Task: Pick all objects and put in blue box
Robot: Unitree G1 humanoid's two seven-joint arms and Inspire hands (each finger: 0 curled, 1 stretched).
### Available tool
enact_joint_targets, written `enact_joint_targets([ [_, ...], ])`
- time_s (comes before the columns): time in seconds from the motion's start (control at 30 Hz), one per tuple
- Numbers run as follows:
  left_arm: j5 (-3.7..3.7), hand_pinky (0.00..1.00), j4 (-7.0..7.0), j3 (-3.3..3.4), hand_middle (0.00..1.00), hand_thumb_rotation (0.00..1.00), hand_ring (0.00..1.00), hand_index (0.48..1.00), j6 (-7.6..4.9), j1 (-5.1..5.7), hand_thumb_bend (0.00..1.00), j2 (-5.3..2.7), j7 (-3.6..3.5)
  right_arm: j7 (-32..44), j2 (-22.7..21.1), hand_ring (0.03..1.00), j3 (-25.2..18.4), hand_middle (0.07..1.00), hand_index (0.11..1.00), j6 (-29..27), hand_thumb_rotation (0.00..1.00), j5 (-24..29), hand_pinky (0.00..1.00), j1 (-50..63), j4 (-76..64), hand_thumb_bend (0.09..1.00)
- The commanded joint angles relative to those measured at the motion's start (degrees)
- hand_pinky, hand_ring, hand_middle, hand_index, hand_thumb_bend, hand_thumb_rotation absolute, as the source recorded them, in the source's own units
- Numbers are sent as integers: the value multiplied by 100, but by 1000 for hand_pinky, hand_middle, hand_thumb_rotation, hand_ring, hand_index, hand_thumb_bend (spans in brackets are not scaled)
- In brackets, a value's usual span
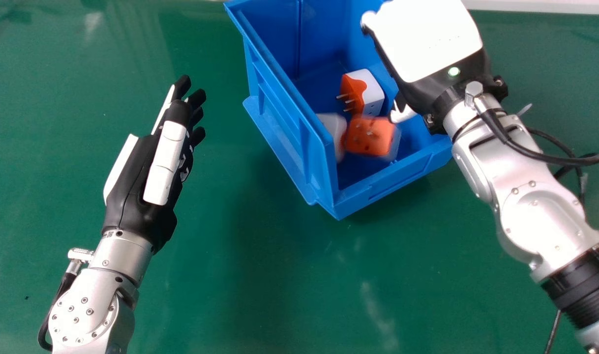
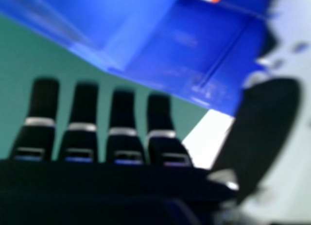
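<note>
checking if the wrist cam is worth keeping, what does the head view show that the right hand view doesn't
Head view: the black and white left hand, both silver forearms, the prongs of an orange and white plug adapter, and the white back of the right hand.

Right hand view: a close look at that hand's straight black fingers with silver bands.

Both: the open blue plastic box, the smooth green table, part of the right hand, and something orange and white inside the box.
</note>
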Motion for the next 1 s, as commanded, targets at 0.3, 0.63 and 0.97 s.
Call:
enact_joint_targets([
  [0.3,8,1000,-96,5,985,944,1000,1000,-65,-44,830,6,17,-73,211,975,-299,978,976,659,343,-208,967,668,-1426,970],
  [0.63,-39,1000,-12,52,989,949,1000,1000,-103,-76,823,11,-38,-425,866,994,-944,995,994,905,382,315,992,2054,-3034,940],
  [0.97,-122,1000,-88,91,993,942,1000,1000,-36,-45,818,38,-127,-1876,1806,999,-1596,999,999,445,517,1371,994,3991,-4381,900],
])
